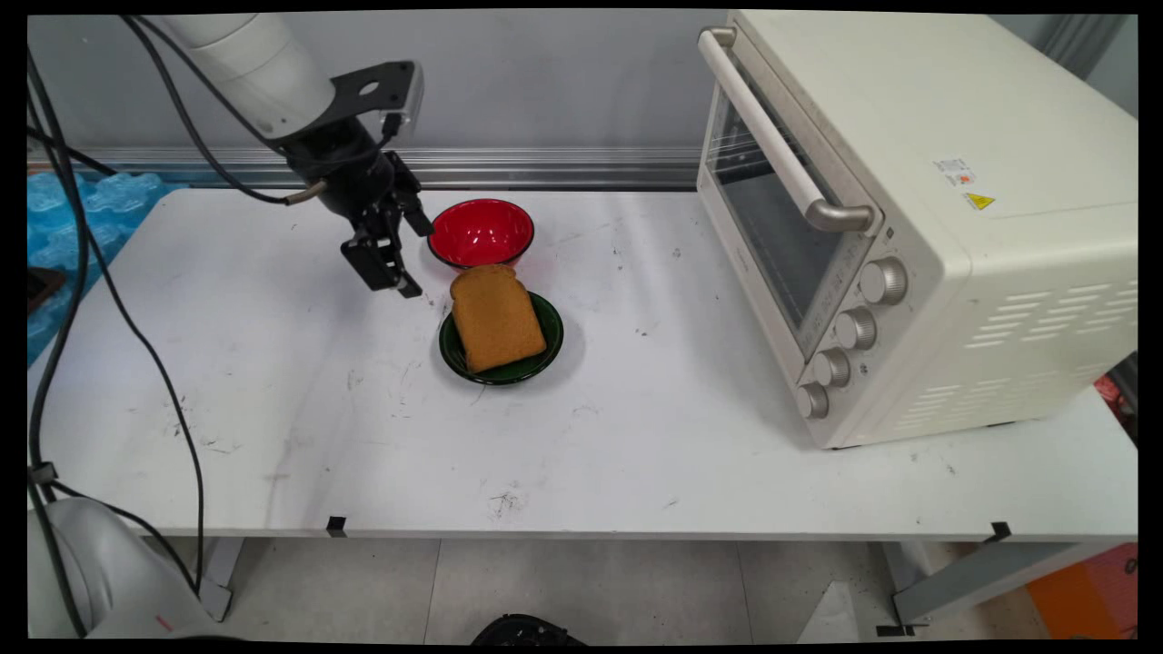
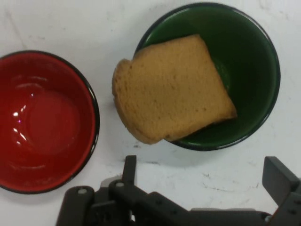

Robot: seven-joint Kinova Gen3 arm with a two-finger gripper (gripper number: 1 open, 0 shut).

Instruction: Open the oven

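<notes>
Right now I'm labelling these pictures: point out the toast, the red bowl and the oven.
toast (image 1: pixel 496 320), main view, middle of the slice
red bowl (image 1: pixel 481 232), main view, inside bottom
oven (image 1: pixel 918 118), main view, top panel

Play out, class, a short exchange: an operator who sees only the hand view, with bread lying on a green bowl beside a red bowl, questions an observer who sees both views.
Operator: Besides the red bowl and the green bowl with the bread, does anything else stand on the table?
Observer: Yes, a cream toaster oven stands at the table's right end in the main view, well apart from both bowls.
Operator: Is its door open?
Observer: No, the glass door is shut, with its handle running along the top.
</notes>
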